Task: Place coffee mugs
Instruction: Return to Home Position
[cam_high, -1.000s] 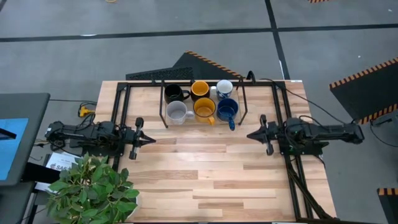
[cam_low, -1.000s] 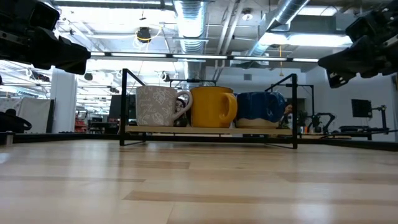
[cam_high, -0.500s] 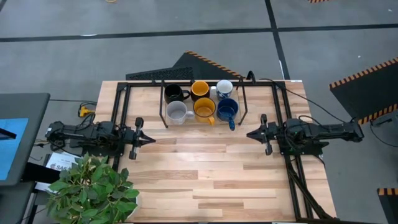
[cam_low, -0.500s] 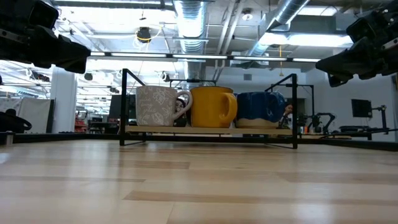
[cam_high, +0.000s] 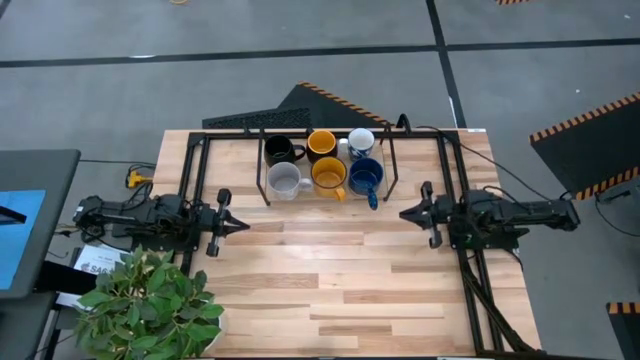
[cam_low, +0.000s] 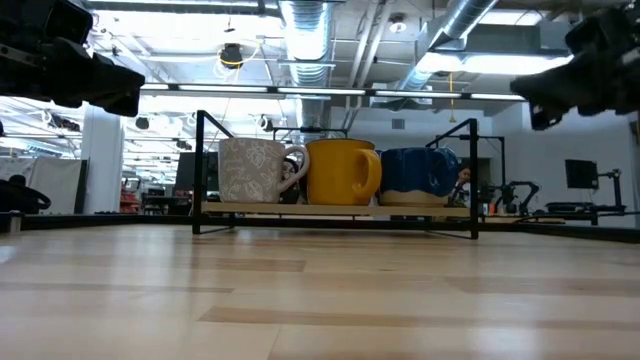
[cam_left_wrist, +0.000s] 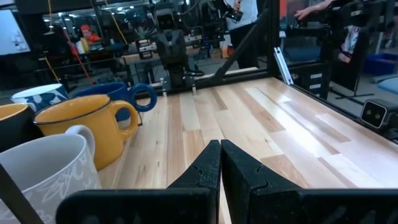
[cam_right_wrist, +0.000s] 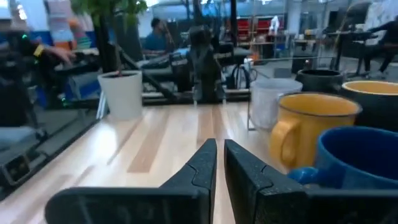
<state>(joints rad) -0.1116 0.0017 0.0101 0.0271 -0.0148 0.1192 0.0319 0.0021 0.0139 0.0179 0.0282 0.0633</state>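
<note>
**Six mugs sitting on the rack, both arms hanging clear of it**

From overhead, the wire rack (cam_high: 262, 168) is standing at the far middle of the wooden table (cam_high: 330, 290). It is carrying two rows of three mugs. The black mug (cam_high: 280, 150), the rear yellow mug (cam_high: 321, 143) and the white mug (cam_high: 361, 141) are sitting at the back. The grey mug (cam_high: 283, 180), the front yellow mug (cam_high: 328, 175) and the blue mug (cam_high: 365, 177) are sitting in front. The left gripper (cam_high: 238, 226) and the right gripper (cam_high: 406, 213) are pointing at each other across bare wood, each well apart from the rack. A potted plant (cam_high: 150, 300) is standing at the near left corner.

At table height, the grey, yellow and blue mugs are lining up side by side on the shelf board, with both arms hanging high at the picture's edges.

Looking along the left wrist, its fingers are pressing together on nothing, with the mugs off to one side. Along the right wrist the fingers are slightly open and gripping nothing
</note>
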